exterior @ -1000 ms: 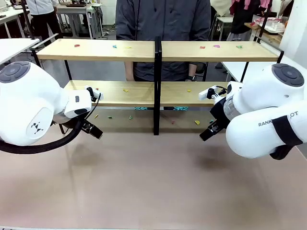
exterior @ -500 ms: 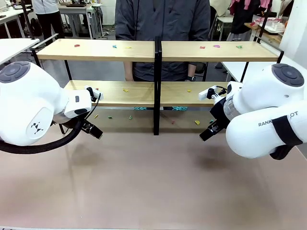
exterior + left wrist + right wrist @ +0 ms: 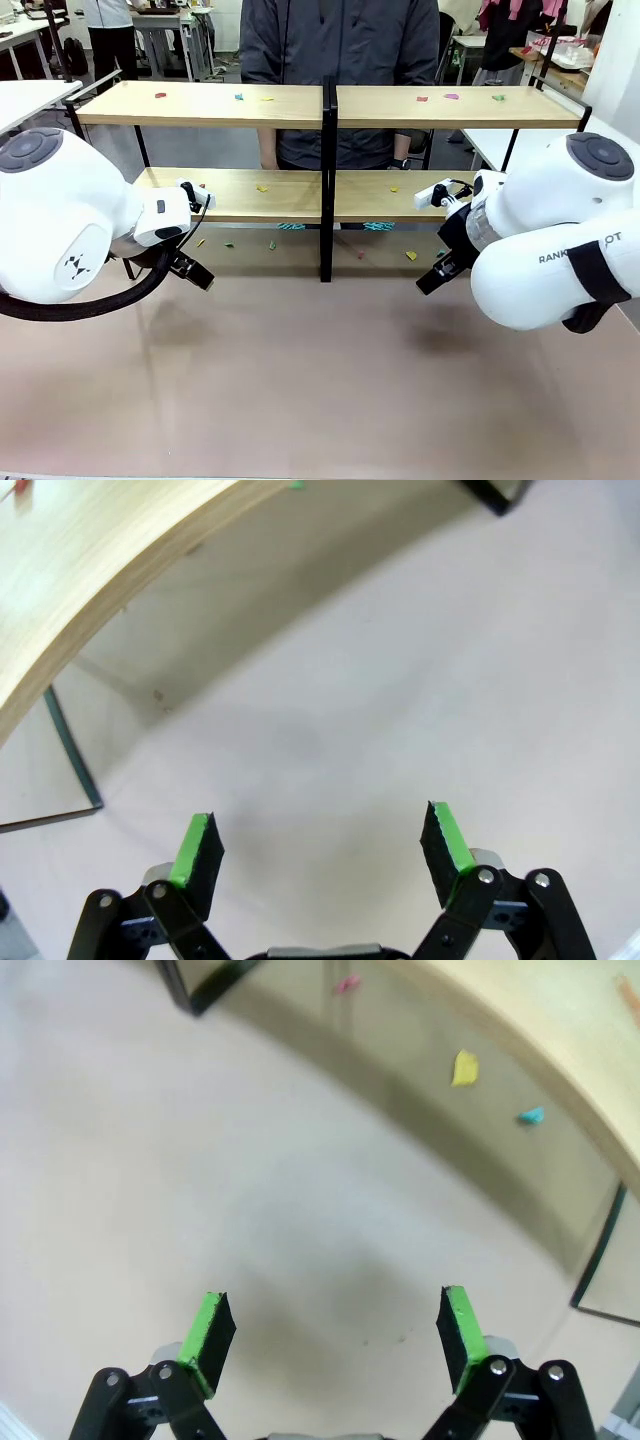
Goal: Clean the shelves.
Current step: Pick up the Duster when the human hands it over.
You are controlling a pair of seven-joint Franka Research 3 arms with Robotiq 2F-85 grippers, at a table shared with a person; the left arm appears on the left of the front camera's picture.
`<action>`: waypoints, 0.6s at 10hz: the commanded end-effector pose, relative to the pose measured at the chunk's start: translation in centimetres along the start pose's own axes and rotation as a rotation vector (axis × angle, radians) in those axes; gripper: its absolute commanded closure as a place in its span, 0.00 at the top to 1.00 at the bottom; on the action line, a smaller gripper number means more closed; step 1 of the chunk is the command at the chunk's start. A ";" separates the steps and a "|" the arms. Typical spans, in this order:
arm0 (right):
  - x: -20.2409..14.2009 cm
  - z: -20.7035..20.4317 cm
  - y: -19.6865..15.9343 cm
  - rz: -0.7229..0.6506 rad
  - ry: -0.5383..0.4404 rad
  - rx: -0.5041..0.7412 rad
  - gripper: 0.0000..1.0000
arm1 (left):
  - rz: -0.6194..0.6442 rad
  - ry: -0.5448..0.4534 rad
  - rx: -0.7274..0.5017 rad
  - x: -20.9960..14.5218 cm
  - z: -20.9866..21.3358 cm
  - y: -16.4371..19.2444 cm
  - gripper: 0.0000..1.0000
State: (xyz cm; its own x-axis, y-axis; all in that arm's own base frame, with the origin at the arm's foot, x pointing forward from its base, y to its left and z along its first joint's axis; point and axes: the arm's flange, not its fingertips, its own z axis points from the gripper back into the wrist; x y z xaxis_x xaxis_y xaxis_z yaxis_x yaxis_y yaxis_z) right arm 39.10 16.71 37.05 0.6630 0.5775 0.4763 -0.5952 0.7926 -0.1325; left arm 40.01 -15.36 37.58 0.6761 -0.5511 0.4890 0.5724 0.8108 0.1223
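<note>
Front view is showing the shelves (image 3: 200, 104), a wide two-tier rack of light-wood boards in a thin black metal frame, stretching left to right across the far side of the pinkish table (image 3: 320, 390). Meanwhile the left gripper (image 3: 191, 271) is hovering just in front of its left half and the right gripper (image 3: 431, 280) in front of its right half, both with jaws spread wide, gripping nothing.

left gripper (image 3: 322, 838): fingers (image 3: 199, 851) spread wide, empty; right gripper (image 3: 331, 1322) same; both angled downward, low.
</note>
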 end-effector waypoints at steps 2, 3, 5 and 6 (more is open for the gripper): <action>-6.4 9.0 -3.1 -0.049 0.007 0.185 1.00 | -0.103 -0.047 -0.192 -6.4 11.4 1.7 1.00; -8.3 12.0 -4.5 -0.084 -0.043 0.220 1.00 | -0.081 -0.141 -0.214 -8.2 15.1 2.6 1.00; -11.5 19.1 -7.3 -0.137 -0.234 0.147 1.00 | -0.107 -0.396 -0.206 -11.8 21.9 5.4 1.00; -12.8 22.1 -8.2 -0.161 -0.312 0.090 1.00 | -0.111 -0.478 -0.222 -13.3 23.9 6.0 1.00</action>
State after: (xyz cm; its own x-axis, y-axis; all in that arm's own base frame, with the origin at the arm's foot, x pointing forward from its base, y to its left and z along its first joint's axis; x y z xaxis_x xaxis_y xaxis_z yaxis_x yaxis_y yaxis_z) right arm 32.36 0.58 54.37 0.6460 0.3631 0.6715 -0.5521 0.8297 0.0824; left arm 30.10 -0.36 58.56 0.4153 -0.4755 0.7755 0.7145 0.6981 0.0454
